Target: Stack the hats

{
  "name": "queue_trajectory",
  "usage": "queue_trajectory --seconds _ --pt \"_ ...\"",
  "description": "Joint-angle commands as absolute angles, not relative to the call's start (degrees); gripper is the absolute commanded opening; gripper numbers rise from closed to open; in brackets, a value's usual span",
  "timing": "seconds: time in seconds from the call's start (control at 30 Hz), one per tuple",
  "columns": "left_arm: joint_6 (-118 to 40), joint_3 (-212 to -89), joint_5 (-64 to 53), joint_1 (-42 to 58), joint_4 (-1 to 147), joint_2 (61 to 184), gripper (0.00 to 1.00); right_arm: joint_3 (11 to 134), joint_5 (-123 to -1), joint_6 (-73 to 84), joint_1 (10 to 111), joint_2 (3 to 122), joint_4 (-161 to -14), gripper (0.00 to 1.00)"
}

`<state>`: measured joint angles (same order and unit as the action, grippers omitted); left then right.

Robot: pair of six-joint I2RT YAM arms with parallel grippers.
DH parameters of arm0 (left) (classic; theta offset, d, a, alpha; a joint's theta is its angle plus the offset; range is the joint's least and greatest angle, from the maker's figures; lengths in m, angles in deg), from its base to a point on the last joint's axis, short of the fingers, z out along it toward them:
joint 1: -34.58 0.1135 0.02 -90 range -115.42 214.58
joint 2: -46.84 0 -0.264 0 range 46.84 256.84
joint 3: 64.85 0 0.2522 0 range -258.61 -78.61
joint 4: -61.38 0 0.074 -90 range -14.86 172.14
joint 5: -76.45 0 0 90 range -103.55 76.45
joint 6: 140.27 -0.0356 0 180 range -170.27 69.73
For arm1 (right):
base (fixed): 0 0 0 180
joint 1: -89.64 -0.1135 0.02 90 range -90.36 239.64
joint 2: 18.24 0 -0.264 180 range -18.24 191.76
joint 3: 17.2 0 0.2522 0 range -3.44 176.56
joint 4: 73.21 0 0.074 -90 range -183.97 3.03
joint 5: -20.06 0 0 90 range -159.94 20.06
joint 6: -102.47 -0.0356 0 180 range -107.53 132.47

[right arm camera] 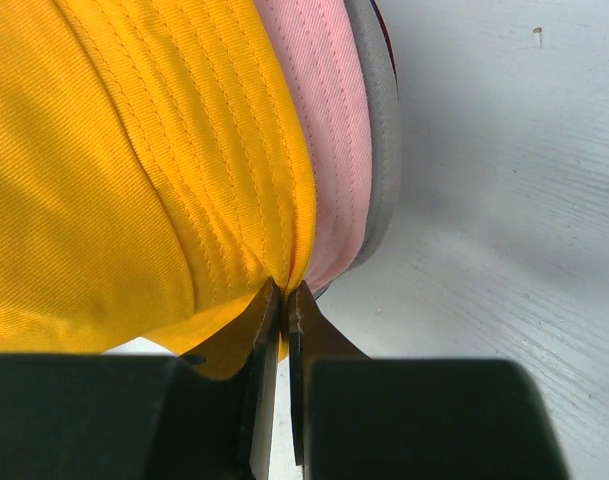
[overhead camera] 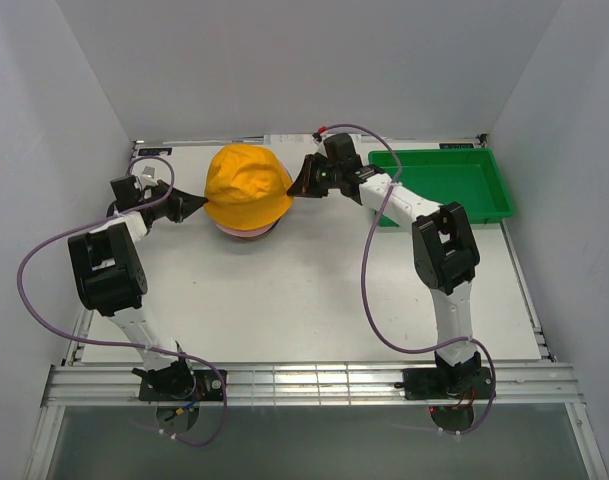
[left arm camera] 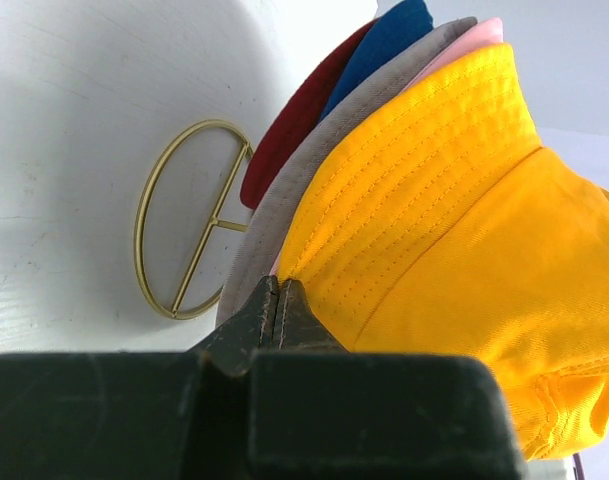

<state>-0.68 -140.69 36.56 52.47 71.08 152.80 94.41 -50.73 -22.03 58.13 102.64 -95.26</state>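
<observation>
The yellow-orange hat sits on top of a stack of hats at the back middle of the table. My left gripper is shut on its brim from the left, and my right gripper is shut on its brim from the right. In the left wrist view the left gripper pinches the yellow-orange hat, with the pink hat, grey hat, blue hat and dark red hat layered below. In the right wrist view the right gripper holds the yellow-orange brim above the pink brim and grey brim.
A green plastic tray lies at the back right, just behind my right arm. A thin gold wire ring lies flat on the white table under the stack, as the base of its stand. White walls close in the table on three sides.
</observation>
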Motion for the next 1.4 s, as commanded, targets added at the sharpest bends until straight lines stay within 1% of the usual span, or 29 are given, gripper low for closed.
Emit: queue_trajectory --seconds 0.0,0.17,0.2,0.23,0.33,0.37,0.4,0.5,0.53,0.63,0.73,0.83,1.03,1.13,1.23,1.37 --pt "-5.7 -140.57 21.69 54.89 77.95 153.98 0.0 92.98 -62.38 -16.79 61.08 106.92 -108.59 0.08" --pt "-6.41 -141.27 22.04 54.89 79.18 154.07 0.0 92.28 -56.41 -16.79 60.9 106.4 -106.48 0.08" --pt "-6.23 -141.45 22.57 54.97 79.09 153.9 0.02 91.93 -55.88 -16.79 60.55 105.78 -106.22 0.08" --pt "-6.15 -141.62 22.75 54.89 78.92 153.46 0.08 91.84 -54.74 -16.88 60.38 105.43 -105.87 0.08" --pt "-5.88 -142.41 23.89 54.97 78.74 152.75 0.22 90.79 -51.85 -18.02 60.11 104.29 -104.46 0.08" --pt "-5.71 -142.68 24.33 54.97 78.39 152.32 0.33 90.43 -51.13 -19.16 59.94 103.85 -103.85 0.08" --pt "-5.53 -142.77 24.68 54.97 78.22 152.05 0.38 90.0 -50.61 -19.69 59.85 103.41 -103.23 0.08" --pt "-5.0 -143.29 26.17 54.97 77.42 151.0 0.51 88.41 -48.76 -22.14 59.5 101.91 -100.95 0.08" --pt "-4.83 -143.3 26.44 54.89 77.25 150.73 0.52 88.06 -47.88 -22.59 59.49 101.82 -100.59 0.09" --pt "-4.65 -143.3 26.53 54.97 77.07 149.41 0.55 86.92 -47.26 -24.17 59.06 100.86 -98.92 0.11" --pt "-4.13 -143.12 26.96 54.97 76.55 148.27 0.55 86.74 -47.17 -24.7 58.53 99.98 -98.22 0.15" --pt "-3.33 -143.12 27.75 54.89 76.02 147.66 0.55 87.62 -47.26 -24.88 58.0 99.1 -98.22 0.16" --pt "-2.02 -142.68 28.99 54.89 75.67 147.3 0.55 90.95 -46.47 -26.37 56.95 99.54 -98.22 0.17" --pt "-1.14 -141.72 29.95 54.8 72.77 147.04 0.55 92.18 -46.56 -27.78 56.16 100.06 -97.78 0.17" --pt "0.0 -140.49 31.01 54.71 70.84 146.43 0.55 91.58 -46.56 -30.15 55.1 99.71 -96.46 0.17" --pt "1.94 -139.43 33.64 54.27 67.58 146.42 0.56 89.73 -47.26 -34.54 52.65 98.66 -91.2 0.16"
